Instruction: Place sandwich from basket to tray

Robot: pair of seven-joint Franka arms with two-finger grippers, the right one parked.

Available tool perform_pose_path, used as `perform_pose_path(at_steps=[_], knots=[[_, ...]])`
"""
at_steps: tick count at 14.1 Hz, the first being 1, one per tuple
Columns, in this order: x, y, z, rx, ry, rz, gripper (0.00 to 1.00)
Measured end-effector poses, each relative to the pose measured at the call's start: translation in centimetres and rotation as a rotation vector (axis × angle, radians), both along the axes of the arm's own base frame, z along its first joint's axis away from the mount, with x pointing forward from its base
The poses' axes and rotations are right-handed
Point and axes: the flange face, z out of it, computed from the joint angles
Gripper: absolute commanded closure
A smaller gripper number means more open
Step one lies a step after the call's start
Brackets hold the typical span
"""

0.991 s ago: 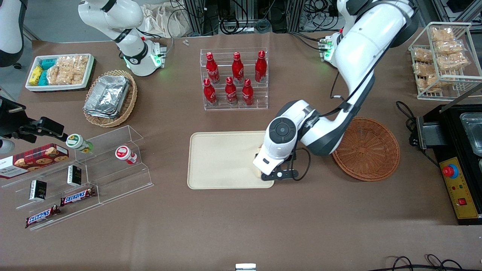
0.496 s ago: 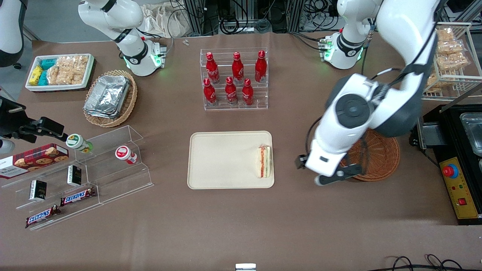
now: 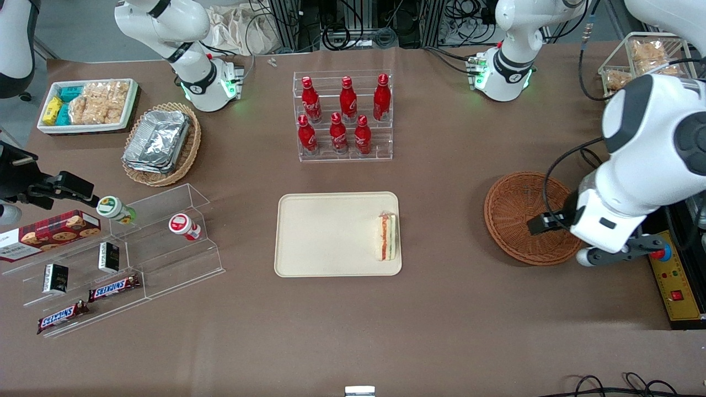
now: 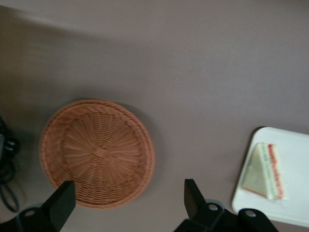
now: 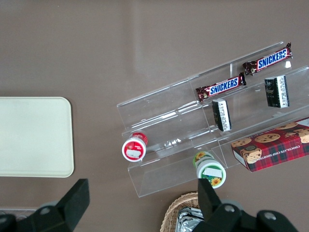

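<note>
The sandwich (image 3: 386,237) lies on the cream tray (image 3: 325,237), at the tray's edge nearest the basket, with its orange-red and green filling showing. The dark wicker basket (image 3: 521,215) holds nothing. My left gripper (image 3: 598,234) is raised above the table over the basket's rim toward the working arm's end. In the left wrist view the gripper (image 4: 126,200) is open and empty, with the basket (image 4: 96,152) below it and the sandwich (image 4: 264,171) on the tray (image 4: 297,154) off to one side. The tray also shows in the right wrist view (image 5: 34,137).
A rack of red cola bottles (image 3: 343,116) stands farther from the camera than the tray. A clear shelf with snacks (image 3: 121,248), a tan basket of foil containers (image 3: 161,143) and a white snack tray (image 3: 88,105) lie toward the parked arm's end. A control box (image 3: 670,275) stands beside the basket.
The gripper let go of the sandwich on the tray, rose, and swung away over the basket toward the working arm's end. The sandwich stays on the tray.
</note>
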Motion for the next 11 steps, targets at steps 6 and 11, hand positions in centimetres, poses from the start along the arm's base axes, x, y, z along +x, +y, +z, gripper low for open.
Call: perform_pose_path(at_steps=[6, 11], knots=[[-3.4, 3.8, -0.4, 0.009, 0.048, -0.118, 0.00], [-5.9, 5.2, -0.8, 0.008, 0.035, -0.152, 0.00]])
